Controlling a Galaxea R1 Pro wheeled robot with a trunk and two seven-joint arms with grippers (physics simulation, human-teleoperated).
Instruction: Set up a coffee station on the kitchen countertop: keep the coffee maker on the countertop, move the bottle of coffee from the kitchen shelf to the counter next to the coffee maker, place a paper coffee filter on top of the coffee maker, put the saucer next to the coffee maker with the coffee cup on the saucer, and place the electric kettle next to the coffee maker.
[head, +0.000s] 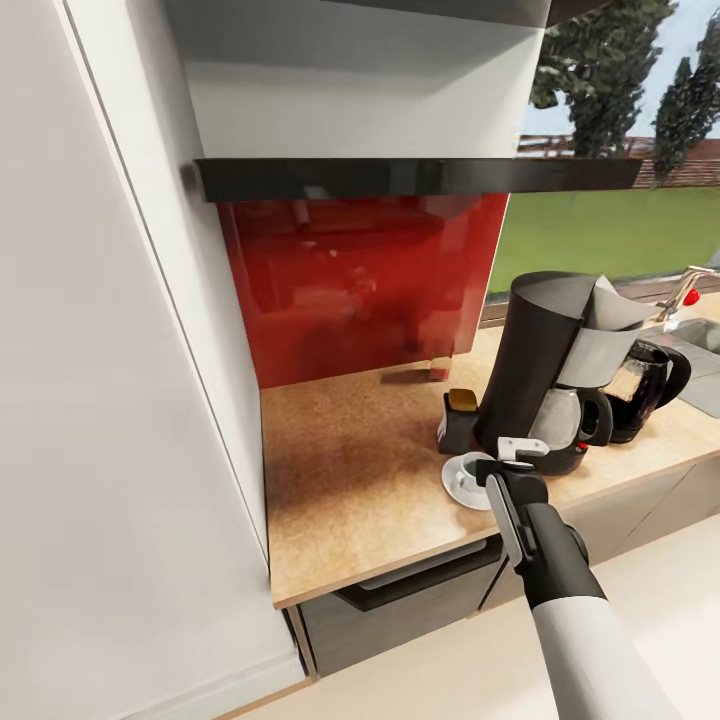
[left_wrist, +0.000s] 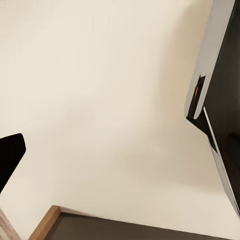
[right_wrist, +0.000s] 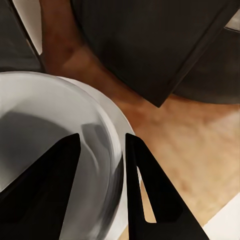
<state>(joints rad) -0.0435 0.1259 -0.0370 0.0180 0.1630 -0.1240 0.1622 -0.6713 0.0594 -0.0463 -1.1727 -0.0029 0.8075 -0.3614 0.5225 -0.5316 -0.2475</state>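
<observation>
Closest to us, the right end effector (head: 512, 458) hangs over the coffee cup (head: 468, 470) near the counter's front edge. In the right wrist view its two dark fingers (right_wrist: 150, 195) straddle the cup's rim (right_wrist: 112, 150), one inside the bowl and one outside over the saucer (right_wrist: 131, 130); whether they pinch the wall or have let go we cannot tell. The cup sits on the saucer, just beside the coffee maker (head: 545, 370), so we judge this to be the cup-on-saucer step, at or near its end. If so, the next move calls for parting the fingers and lifting straight up without tipping the cup.

Behind the saucer stands a small dark bottle of coffee (head: 459, 420), touching or nearly touching the machine. A paper coffee filter (head: 610, 335) rests on top of the coffee maker, and the electric kettle (head: 648, 385) stands just beyond it, toward the sink.

The wooden counter (head: 340, 470) runs back to a glossy red backsplash (head: 360, 280) under a dark shelf (head: 420, 175); a window shows lawn and trees. The left wrist view shows pale floor, and we cannot tell the left end effector's state.
</observation>
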